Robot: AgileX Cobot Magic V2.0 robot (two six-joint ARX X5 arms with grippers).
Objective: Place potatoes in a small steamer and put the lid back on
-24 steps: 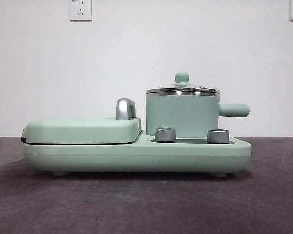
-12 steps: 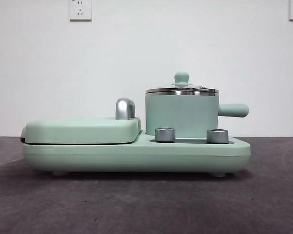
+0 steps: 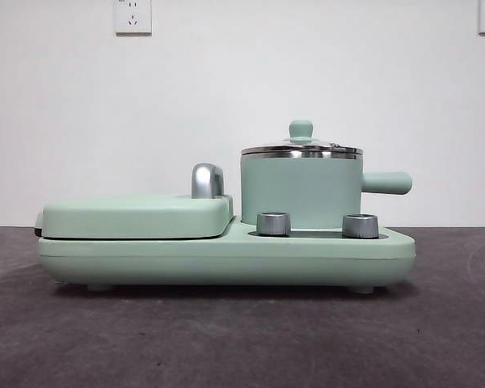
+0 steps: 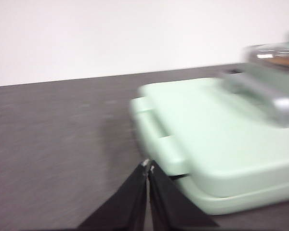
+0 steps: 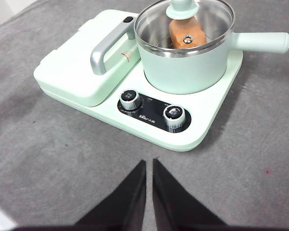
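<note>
The mint-green small steamer (image 3: pixel 301 192) stands on the right of the green appliance base (image 3: pixel 226 255), its handle pointing right. The glass lid (image 3: pixel 301 149) with its green knob sits on the rim. Through the glass in the right wrist view, the orange-brown potato (image 5: pixel 185 32) lies inside the steamer (image 5: pixel 188 67) under the lid (image 5: pixel 183 19). My right gripper (image 5: pixel 149 162) is shut and empty, raised above the table in front of the appliance. My left gripper (image 4: pixel 148 166) is shut and empty beside the griddle end; its view is blurred. Neither gripper shows in the front view.
The flat green griddle cover (image 3: pixel 137 215) with a silver handle (image 3: pixel 207 180) takes the appliance's left half. Two silver knobs (image 3: pixel 274 223) sit on the front panel. Dark grey table (image 3: pixel 226 339) spreads all round; a white wall with sockets stands behind.
A black tip at the front view's top left edge has left the picture. The appliance, steamer and lid have not moved.
</note>
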